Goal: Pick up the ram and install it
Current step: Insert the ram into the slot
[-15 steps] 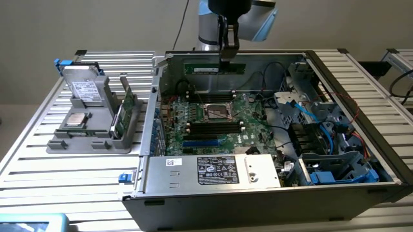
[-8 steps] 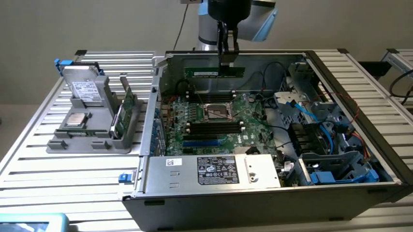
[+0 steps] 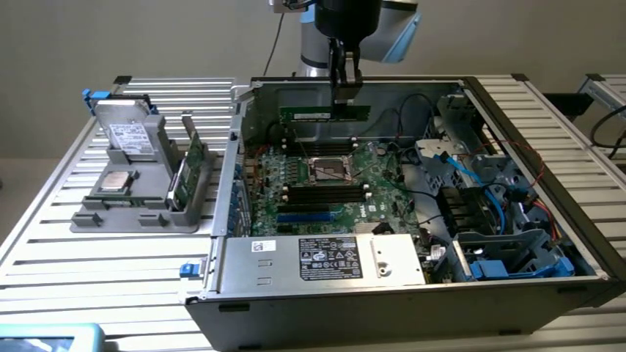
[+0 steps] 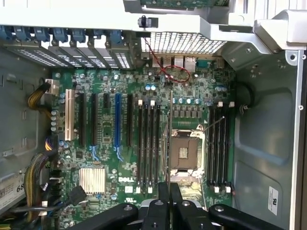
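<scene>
The gripper (image 4: 169, 190) pinches the ram (image 3: 308, 114) by its top edge, upper centre of the exterior view. Seating it well likely needs it level and parallel to the memory slots (image 3: 323, 192).

The arm (image 3: 313, 55) is showing silver-grey tubing, a pale blue joint cap and a black wrist housing; the end effector (image 3: 344, 99) is showing slim black fingers with round pivots.

green ram (image 3: 308, 114), black fingers (image 3: 342, 73), green motherboard (image 4: 115, 163)
</scene>
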{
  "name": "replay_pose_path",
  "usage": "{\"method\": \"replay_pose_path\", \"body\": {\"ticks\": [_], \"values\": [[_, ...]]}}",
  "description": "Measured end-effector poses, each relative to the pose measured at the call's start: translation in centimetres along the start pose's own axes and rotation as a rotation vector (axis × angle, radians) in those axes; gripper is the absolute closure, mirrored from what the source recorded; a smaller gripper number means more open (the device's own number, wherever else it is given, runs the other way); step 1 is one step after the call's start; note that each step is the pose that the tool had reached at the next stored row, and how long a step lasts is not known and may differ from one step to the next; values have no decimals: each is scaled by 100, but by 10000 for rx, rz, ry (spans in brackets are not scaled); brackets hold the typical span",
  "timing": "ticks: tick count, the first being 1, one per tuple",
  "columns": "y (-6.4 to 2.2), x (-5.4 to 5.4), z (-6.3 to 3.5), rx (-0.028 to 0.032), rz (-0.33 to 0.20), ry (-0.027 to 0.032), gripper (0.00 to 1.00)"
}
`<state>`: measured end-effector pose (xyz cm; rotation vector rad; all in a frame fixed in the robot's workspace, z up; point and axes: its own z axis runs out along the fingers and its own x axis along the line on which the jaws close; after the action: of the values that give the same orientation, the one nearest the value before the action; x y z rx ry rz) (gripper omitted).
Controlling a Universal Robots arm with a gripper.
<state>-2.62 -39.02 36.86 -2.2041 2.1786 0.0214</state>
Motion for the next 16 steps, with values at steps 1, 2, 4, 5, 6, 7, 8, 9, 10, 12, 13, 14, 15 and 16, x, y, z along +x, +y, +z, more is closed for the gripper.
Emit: {"method": "replay_pose_path", "body": {"ticks": [1,2,4,5,6,7,8,9,10,12,13,14,15,16], "values": [[0,0,2,-1,-16,7,87],[0,1,4,0,-28,17,87],[1,1,13,-1,-32,46,87],[1,2,21,-1,-34,73,87],[1,2,29,-1,-34,117,87],[1,2,37,0,-34,165,87],[1,2,44,-1,-36,220,87],[1,3,47,-1,-37,244,87],[1,3,47,-1,-37,245,87],[1,3,51,1,-37,253,87],[1,3,59,0,-38,266,87],[1,3,74,-1,-38,270,87],[-1,3,92,-1,-37,271,87],[-6,4,110,-1,-37,272,87]]}}
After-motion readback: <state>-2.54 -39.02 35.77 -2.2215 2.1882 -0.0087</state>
